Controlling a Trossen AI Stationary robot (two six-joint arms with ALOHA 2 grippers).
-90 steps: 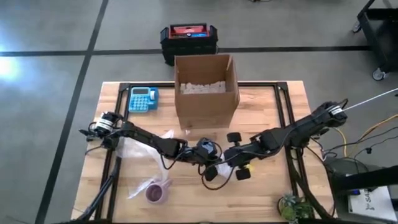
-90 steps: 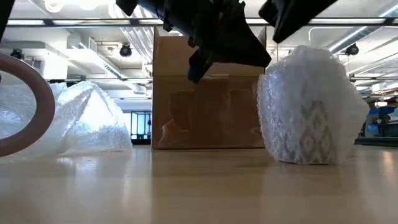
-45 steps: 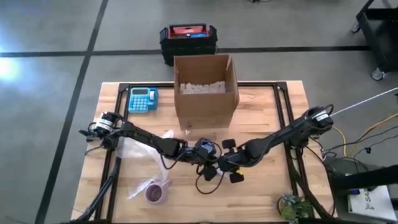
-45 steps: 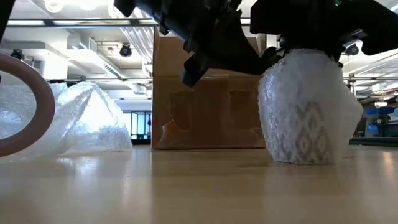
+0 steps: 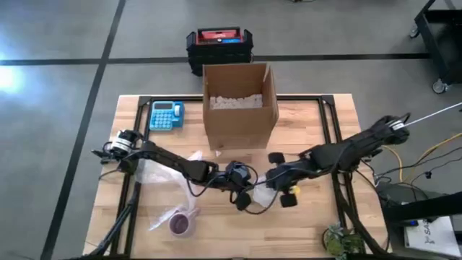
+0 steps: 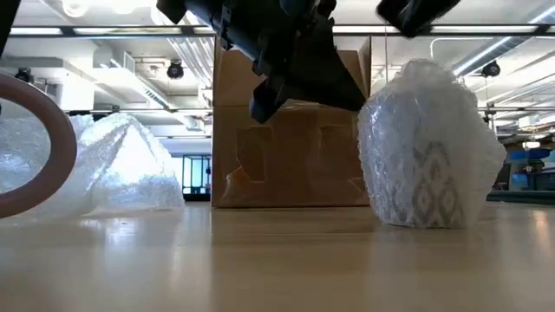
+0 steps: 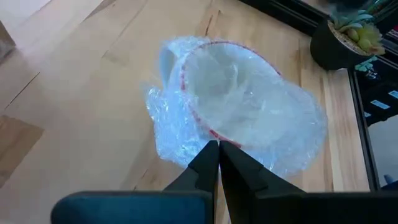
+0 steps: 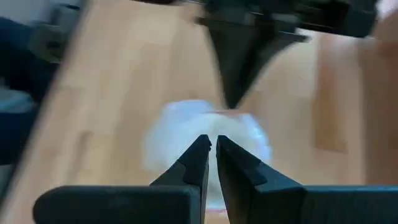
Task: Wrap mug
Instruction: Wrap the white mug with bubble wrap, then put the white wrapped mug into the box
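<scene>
A white patterned ceramic mug swathed in clear bubble wrap point(image 6: 427, 147) stands upright on the pale wooden table point(image 5: 310, 123), in front of the open brown cardboard box point(image 5: 240, 108) and a little toward the right arm's side of it. The left gripper point(image 7: 217, 154) hangs just beside the bundle with its two dark fingers pressed nearly together, their tips at the edge of the plastic; whether they pinch a fold of it cannot be made out. The right gripper point(image 8: 212, 149) hovers on the bundle's other side, fingers also close together and apparently empty. The wrapping looks mostly done: plastic covers the sides and bunches over the mouth, where a red rim shows through. The step in hand seems to be tucking and closing the loose ends. The next move probably calls for pressing the slack down without tipping the mug. A spare heap of bubble wrap point(image 6: 121, 165) lies farther from the box.
</scene>
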